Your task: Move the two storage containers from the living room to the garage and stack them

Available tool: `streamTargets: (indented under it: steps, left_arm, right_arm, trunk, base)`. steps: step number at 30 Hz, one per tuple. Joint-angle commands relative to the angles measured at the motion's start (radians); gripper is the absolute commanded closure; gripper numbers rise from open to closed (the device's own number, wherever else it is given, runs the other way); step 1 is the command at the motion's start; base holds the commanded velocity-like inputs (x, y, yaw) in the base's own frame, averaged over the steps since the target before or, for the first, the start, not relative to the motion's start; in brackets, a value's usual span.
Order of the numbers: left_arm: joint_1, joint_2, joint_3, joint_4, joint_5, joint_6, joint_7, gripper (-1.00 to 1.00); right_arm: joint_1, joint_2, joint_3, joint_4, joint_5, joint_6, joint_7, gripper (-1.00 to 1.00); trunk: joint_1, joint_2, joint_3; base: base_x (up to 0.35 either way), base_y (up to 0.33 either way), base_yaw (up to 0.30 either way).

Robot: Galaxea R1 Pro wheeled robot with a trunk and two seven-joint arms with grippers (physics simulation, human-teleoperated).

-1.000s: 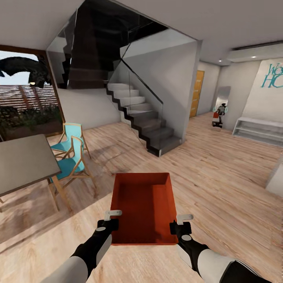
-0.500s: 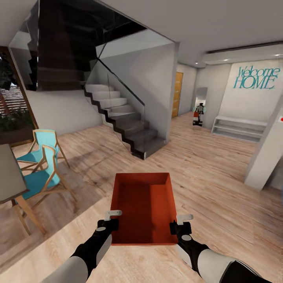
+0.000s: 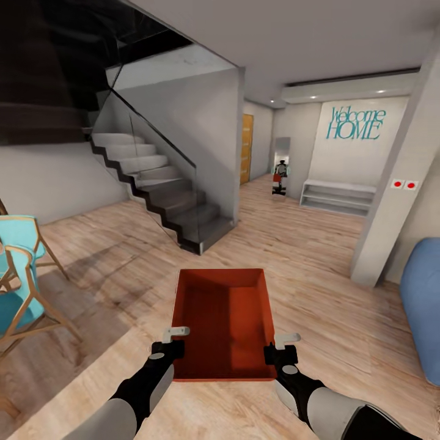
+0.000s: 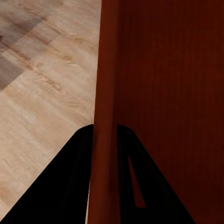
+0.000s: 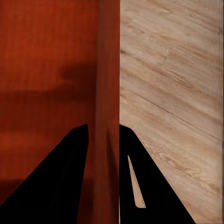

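open plank floor (image 3: 305, 269) ahead, staircase (image 3: 165, 195) left, pillar (image 3: 391, 201) right

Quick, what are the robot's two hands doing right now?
Left gripper: shut on the left wall of the storage container.
Right gripper: shut on the container's right wall.
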Motion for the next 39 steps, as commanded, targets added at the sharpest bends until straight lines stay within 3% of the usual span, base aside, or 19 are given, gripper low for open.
streamTargets:
  steps: [1, 39]
  left_arm:
    - [-0.001, 0.002, 0.005, -0.003, 0.007, 0.007, 0.013, 1.0]
    - [-0.001, 0.002, 0.005, -0.004, 0.006, 0.007, 0.012, 1.0]
  right_arm:
    - [-0.001, 0.0, -0.007, 0.017, -0.015, -0.011, -0.008, 1.0]
    - [-0.001, 0.0, -0.007, 0.017, -0.015, -0.011, -0.008, 1.0]
  trunk:
    - [0.001, -0.002, -0.001]
    - [0.001, -0.002, 0.018]
  base:
    - [0.306, 0.0, -0.278]
    - [0.315, 0.0, -0.277]
